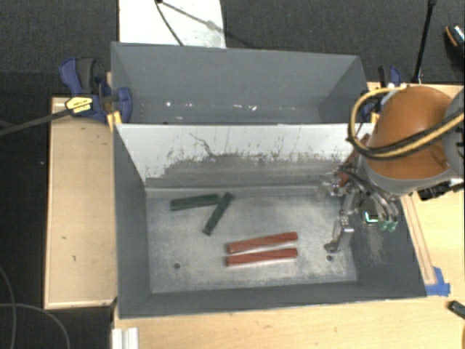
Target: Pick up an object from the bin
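Lying near end effector (332,250): red bars (261,243)

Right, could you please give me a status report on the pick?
Gripper low at right end of bin, over bare floor. Nearest: two red-brown bars toward the centre, apart from it. Nothing lies between.

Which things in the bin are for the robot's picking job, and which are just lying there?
For the job: grey bin; end effector, low at its right side; the two red-brown bars nearest it, likely picks.
Just lying about, for now: the two dark green bars, farther left.
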You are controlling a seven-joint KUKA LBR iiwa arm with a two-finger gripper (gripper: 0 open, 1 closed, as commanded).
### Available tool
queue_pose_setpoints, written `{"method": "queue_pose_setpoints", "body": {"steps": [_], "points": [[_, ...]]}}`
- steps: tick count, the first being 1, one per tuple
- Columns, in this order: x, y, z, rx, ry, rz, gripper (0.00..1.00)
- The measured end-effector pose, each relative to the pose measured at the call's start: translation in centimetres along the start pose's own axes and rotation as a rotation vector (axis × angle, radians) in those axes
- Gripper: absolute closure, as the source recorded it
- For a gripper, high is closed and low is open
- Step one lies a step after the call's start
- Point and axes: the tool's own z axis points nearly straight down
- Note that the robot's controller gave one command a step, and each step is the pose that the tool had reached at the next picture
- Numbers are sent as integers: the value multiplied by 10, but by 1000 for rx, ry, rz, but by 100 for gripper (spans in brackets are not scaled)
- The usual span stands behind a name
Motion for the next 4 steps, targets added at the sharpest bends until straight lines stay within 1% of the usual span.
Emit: {"method": "queue_pose_setpoints", "body": {"steps": [1,2,3,4], "points": [[10,83,108,-2,0,-198,0],[-10,108,74,1,-10,-397,0],[1,98,74,2,-4,-511,0],[7,92,106,1,-2,-623,0]]}}
